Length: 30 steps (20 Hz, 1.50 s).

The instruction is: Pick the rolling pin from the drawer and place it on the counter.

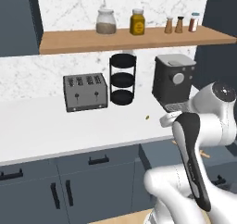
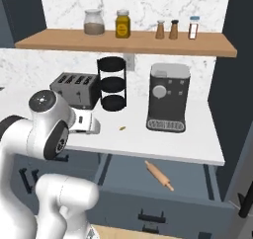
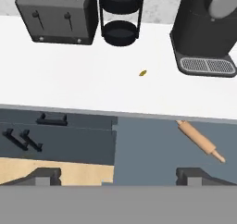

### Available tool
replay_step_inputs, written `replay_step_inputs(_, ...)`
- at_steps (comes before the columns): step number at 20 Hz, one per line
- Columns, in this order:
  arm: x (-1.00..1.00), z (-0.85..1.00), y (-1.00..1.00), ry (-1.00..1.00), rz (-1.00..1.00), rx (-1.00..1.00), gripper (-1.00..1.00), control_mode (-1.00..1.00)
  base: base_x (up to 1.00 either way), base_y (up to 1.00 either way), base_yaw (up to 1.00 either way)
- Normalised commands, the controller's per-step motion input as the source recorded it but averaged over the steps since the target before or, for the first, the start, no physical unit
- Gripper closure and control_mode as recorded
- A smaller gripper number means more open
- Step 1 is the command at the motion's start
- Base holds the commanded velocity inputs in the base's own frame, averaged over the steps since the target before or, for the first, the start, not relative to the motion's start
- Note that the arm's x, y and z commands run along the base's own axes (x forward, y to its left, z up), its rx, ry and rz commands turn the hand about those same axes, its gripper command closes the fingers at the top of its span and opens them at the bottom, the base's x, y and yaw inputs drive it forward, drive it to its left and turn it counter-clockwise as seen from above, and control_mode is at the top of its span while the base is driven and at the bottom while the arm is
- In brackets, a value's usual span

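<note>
While the drawer [image 2: 163, 181] already stands pulled out beneath the surface [image 2: 148, 139], the rolling pin [image 2: 159, 175] lies untouched on its floor, so the pick and the placing are both left to do. The white surface carries, from big to small, a dark coffee machine [image 2: 168, 97], a four-slot toaster [image 1: 85, 91], a black three-tier stand [image 2: 112, 83] and a tiny yellowish speck [image 3: 143, 72]. In the hand view the rolling pin [image 3: 199, 140] sits at a slant toward the drawer's right side, one end tucked just under the surface edge, well ahead of the gripper [image 3: 119, 177]. Its dark fingertips [image 3: 44, 176] stand far apart, holding nothing, above the open drawer. By my judgement the task is at the approach stage: the gripper must reach down to the pin, close on its thick middle, then lift it onto the bare surface.
</note>
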Motion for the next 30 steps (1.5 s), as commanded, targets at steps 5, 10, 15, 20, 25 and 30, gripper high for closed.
replay_step_inputs(5, 0.0, 0.0, 0.0, 0.0, 0.0, 0.0, -1.0, 1.0, -0.08, 0.99, -0.53)
replay_step_inputs(10, 0.0, 0.0, 0.0, 0.0, 0.0, 0.0, -1.0, 1.0, 0.01, 0.62, -0.78)
replay_step_inputs(15, 0.0, 0.0, 0.0, 0.0, 0.0, 0.0, -1.0, 1.0, 0.09, 0.48, -0.85)
replay_step_inputs(20, 0.0, 0.0, 0.0, 0.0, 0.0, 0.0, -1.0, 1.0, 0.09, 0.88, -0.63)
replay_step_inputs(25, 1.0, -0.28, -0.09, 0.35, -0.33, -0.08, -1.0, -1.0, 0.0, 0.0, 0.0)
replay_step_inputs(30, 0.82, -0.43, -0.94, 0.5, -0.24, -0.01, -1.0, -1.0, 0.0, 0.0, 0.0)
